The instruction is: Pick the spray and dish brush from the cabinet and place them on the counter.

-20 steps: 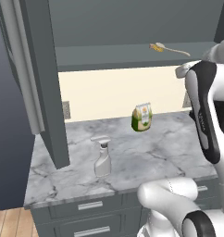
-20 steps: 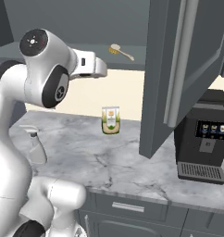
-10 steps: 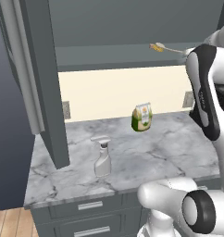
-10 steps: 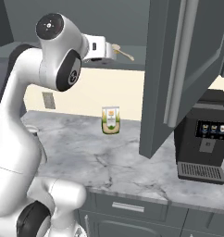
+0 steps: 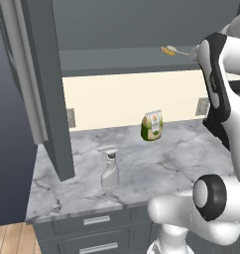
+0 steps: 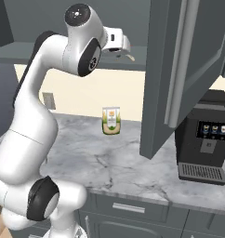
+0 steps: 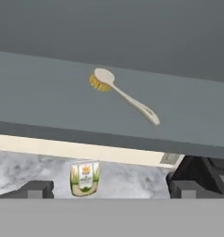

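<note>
The dish brush (image 7: 123, 95) lies flat on the grey shelf (image 7: 40, 92) of the open cabinet (image 5: 107, 59), with its yellowish head to the left and its cream handle running to the right. My gripper (image 7: 111, 189) hovers in front of the shelf edge, a little short of the brush, open and holding nothing. In the left base view the dish brush (image 5: 169, 50) shows beside my raised forearm. The spray (image 5: 110, 168) stands upright on the marble counter (image 5: 161, 163), near its front left.
A green-and-cream pouch (image 5: 151, 125) stands at the back of the counter below the shelf. One open cabinet door (image 5: 47, 84) hangs at the left, another door (image 6: 175, 69) at the right. A black coffee machine (image 6: 207, 135) sits on the counter's right end.
The arm has lifted and carried the open hand up and forward to shelf height, closer to the dish brush. The spray, pouch and brush have stayed put.
</note>
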Controlling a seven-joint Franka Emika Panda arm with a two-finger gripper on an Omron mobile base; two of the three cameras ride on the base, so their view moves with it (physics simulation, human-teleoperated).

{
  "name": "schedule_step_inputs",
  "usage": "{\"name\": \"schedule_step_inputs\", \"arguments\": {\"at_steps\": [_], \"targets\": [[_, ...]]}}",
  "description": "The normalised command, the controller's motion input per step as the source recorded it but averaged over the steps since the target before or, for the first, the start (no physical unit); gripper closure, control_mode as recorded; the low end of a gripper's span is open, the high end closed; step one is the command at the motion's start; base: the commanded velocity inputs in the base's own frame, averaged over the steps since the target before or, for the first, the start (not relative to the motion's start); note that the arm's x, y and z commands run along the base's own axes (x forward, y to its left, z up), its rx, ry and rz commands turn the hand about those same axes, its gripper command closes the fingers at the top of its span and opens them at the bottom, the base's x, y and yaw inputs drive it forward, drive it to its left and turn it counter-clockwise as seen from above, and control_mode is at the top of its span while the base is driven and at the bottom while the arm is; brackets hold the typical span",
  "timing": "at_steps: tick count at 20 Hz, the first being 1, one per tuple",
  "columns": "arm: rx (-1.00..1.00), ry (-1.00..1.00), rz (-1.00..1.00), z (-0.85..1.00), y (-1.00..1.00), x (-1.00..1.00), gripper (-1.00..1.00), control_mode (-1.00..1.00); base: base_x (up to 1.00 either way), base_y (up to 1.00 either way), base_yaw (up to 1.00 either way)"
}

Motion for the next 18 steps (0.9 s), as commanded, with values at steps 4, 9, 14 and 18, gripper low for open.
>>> {"name": "schedule_step_inputs", "arguments": {"at_steps": [4,9,14,18], "targets": [[0.01,0.04,0.03,-0.24,-0.29,0.59,-1.00,-1.00,0.00,0.00,0.00],[0.05,-0.08,0.00,-0.19,-0.16,0.42,-1.00,-1.00,0.00,0.00,0.00],[0.07,-0.08,-0.05,-0.15,-0.07,0.39,-1.00,-1.00,0.00,0.00,0.00],[0.00,0.05,0.00,0.02,0.01,0.16,-1.00,-1.00,0.00,0.00,0.00]]}}
